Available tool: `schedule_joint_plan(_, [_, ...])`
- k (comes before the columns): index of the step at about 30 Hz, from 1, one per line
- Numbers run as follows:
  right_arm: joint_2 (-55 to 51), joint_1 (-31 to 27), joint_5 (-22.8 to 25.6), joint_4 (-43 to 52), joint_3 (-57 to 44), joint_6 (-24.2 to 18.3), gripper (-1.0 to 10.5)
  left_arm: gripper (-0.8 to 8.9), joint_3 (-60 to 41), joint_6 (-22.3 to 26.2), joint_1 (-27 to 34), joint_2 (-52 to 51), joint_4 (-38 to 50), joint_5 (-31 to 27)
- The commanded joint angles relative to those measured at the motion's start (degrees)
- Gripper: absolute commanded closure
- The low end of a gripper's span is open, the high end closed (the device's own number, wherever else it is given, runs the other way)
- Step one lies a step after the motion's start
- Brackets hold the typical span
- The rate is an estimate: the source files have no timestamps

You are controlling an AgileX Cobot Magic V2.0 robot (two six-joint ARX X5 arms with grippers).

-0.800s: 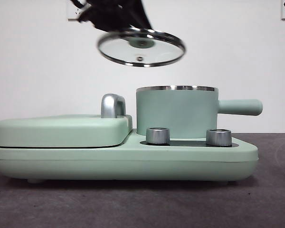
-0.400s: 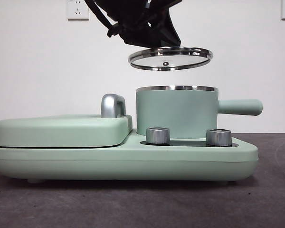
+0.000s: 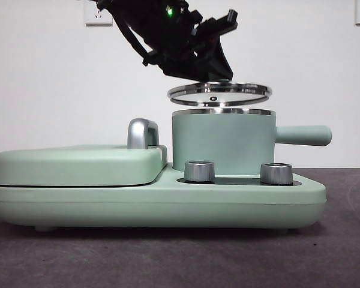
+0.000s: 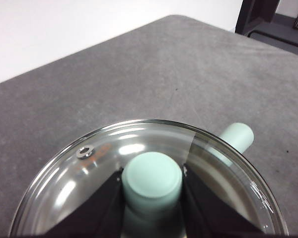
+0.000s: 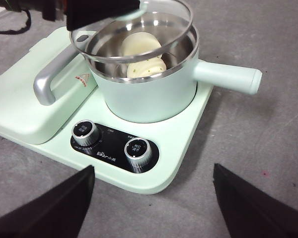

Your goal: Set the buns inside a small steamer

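— While the left hand (image 4: 152,198) grips the lid's green knob (image 4: 152,179), where's the glass lid (image 3: 219,93)?
— Just above the small steamer (image 3: 222,143), not touching. Both buns (image 5: 141,54) lie inside.
— The right hand (image 5: 154,198)?
— Spread wide, empty, above the worktop (image 5: 268,148).

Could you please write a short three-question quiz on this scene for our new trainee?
1. True or false: the glass lid already sits on the pot.
2. Which gripper holds the lid by its knob: A) left, B) right?
3. What lies inside the pot?

Key:
1. False; it hangs just above the rim.
2. A; the right gripper is open, away from the pot.
3. The two buns.
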Motion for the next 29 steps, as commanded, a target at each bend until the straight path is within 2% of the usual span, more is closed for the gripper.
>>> schedule_joint_plan(1, [0.20,0.42,1.22,0.33,0.22,0.59,5.8,8.02,0.98,0.57,-0.63,1.09,2.29,0.15])
schedule_joint_plan(29, [0.20,0.42,1.62,0.35,0.22,0.61,5.8,8.02,0.98,2.32,-0.70,2.75,4.68,0.48])
